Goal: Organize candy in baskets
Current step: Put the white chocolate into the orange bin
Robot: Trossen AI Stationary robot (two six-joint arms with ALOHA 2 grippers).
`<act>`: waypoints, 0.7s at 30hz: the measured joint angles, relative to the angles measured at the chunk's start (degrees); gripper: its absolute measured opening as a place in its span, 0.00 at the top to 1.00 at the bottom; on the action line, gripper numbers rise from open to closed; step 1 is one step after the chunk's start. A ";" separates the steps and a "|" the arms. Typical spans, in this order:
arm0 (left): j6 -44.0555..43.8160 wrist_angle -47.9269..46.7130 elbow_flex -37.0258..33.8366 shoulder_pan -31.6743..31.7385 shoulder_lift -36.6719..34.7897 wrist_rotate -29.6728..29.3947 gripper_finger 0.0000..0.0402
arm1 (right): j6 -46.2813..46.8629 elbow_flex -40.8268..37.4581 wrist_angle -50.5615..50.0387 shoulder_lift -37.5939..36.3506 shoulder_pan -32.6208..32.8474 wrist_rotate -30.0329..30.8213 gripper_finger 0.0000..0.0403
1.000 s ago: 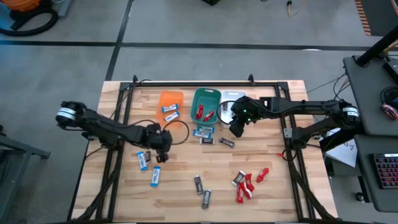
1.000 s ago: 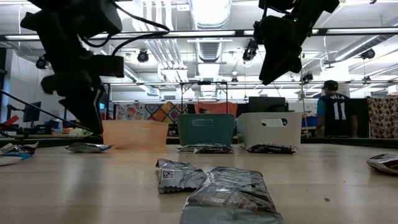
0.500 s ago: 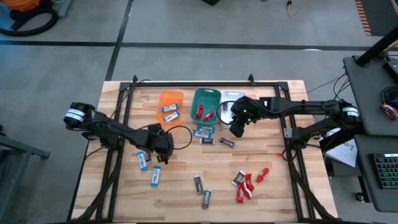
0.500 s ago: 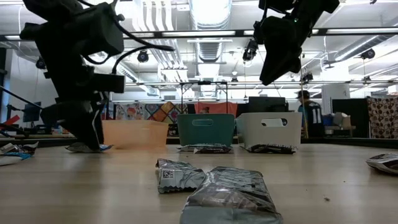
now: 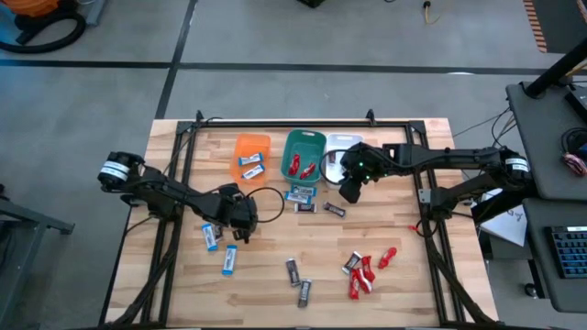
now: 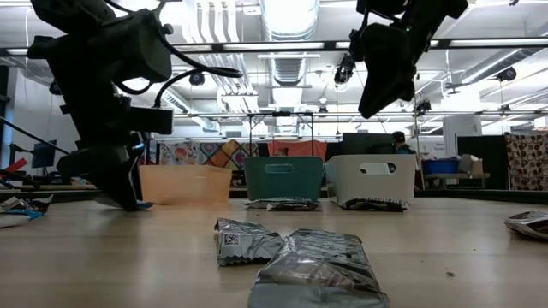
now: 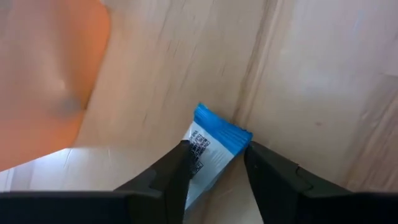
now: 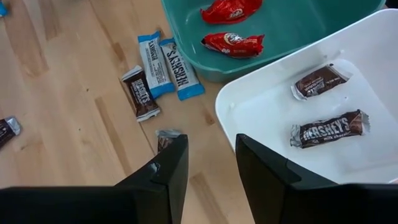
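My left gripper [image 5: 239,229] is down at the table, near of the orange basket [image 5: 251,148]. In the left wrist view its open fingers stand on either side of a blue-and-white candy bar [image 7: 214,146] lying flat on the wood. My right gripper [image 8: 211,149] hangs open and empty above the near left corner of the white basket [image 8: 298,112], which holds two dark bars [image 8: 329,130]. The teal basket [image 5: 304,151] holds red candies [image 8: 233,43]. The orange basket holds blue-and-white bars [image 5: 251,165]. My left gripper comes at the blue-and-white bar from above, one fingertip [image 7: 182,152] beside each long edge, near the bar's blue crimped end [image 7: 224,127]. The bar lies flat on the table. Whether the fingers touch it, I cannot tell.
Loose candy lies about: blue-and-white bars [image 5: 212,236] [image 5: 230,261] near my left gripper, a small group [image 5: 301,194] near of the teal basket, dark bars [image 5: 298,280] at the near middle, red ones [image 5: 364,273] near right. A black cable [image 5: 266,197] loops beside my left arm.
My left gripper has come down and a little toward the table's near edge, ending low over the blue-and-white bar beside the orange basket. The right arm has kept still. A person in the room behind has walked leftward.
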 joint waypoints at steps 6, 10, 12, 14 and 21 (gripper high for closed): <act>-0.04 0.89 -0.03 0.11 0.27 -0.85 0.85 | 0.00 0.00 0.00 0.00 1.31 0.04 0.68; -0.02 1.58 -0.03 0.09 0.27 -1.48 0.97 | 0.00 0.00 0.00 0.00 2.38 0.00 0.68; -0.02 2.20 -0.06 0.10 0.24 -1.41 0.98 | 0.00 0.00 0.00 0.00 2.87 0.02 0.68; -0.02 2.34 0.12 -0.05 0.15 -1.07 0.98 | 0.02 0.00 0.00 0.00 3.31 0.02 0.69; 2.79 2.60 2.37 -0.99 -3.27 2.66 1.00 | 0.55 0.00 0.00 0.02 4.23 0.00 0.69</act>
